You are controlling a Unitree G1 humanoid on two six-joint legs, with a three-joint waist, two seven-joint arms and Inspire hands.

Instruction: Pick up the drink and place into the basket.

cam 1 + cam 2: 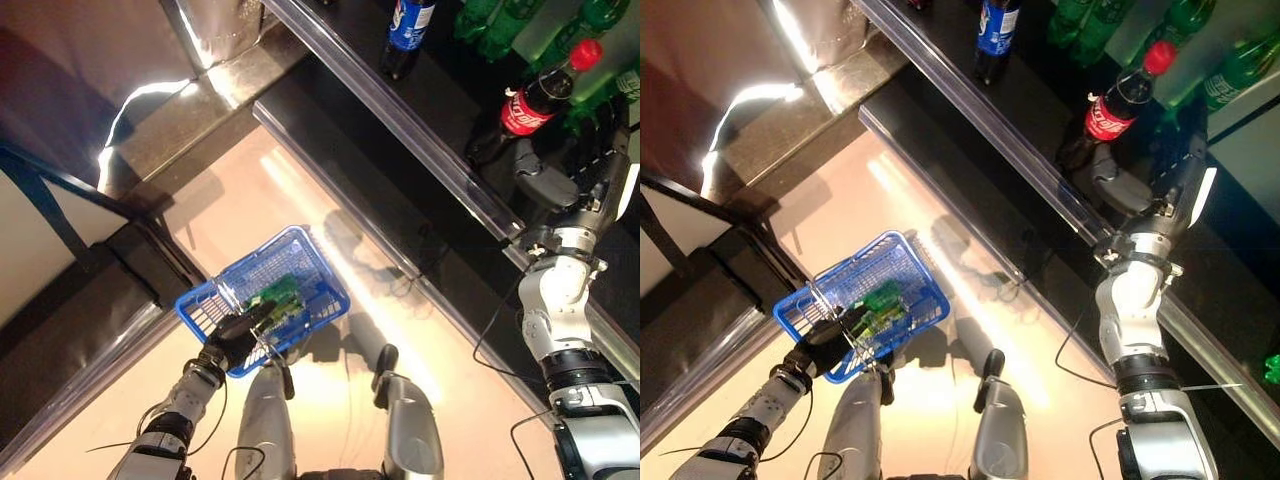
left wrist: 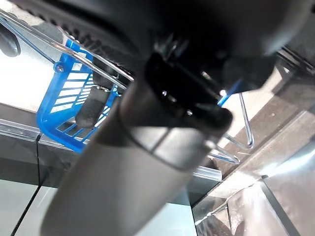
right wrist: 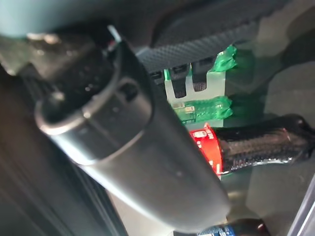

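A cola bottle (image 1: pixel 530 105) with a red cap and red label stands on the dark shelf at the upper right. My right hand (image 1: pixel 578 165) is raised to it, fingers straight beside the bottle and thumb beside its lower part; it is open and has no hold. The right wrist view shows the same bottle (image 3: pixel 256 145) just past the thumb. At the lower left my left hand (image 1: pixel 235 340) is shut on the wire handle (image 2: pixel 241 132) of a blue basket (image 1: pixel 330 300), which hangs over the floor. A green bottle (image 1: pixel 275 297) lies inside the basket.
A blue-labelled dark bottle (image 1: pixel 408 30) and several green bottles (image 1: pixel 500 25) stand further along the shelf. A clear strip (image 1: pixel 400 120) runs along the shelf's front edge. A lower shelf edge crosses between the basket and the bottles.
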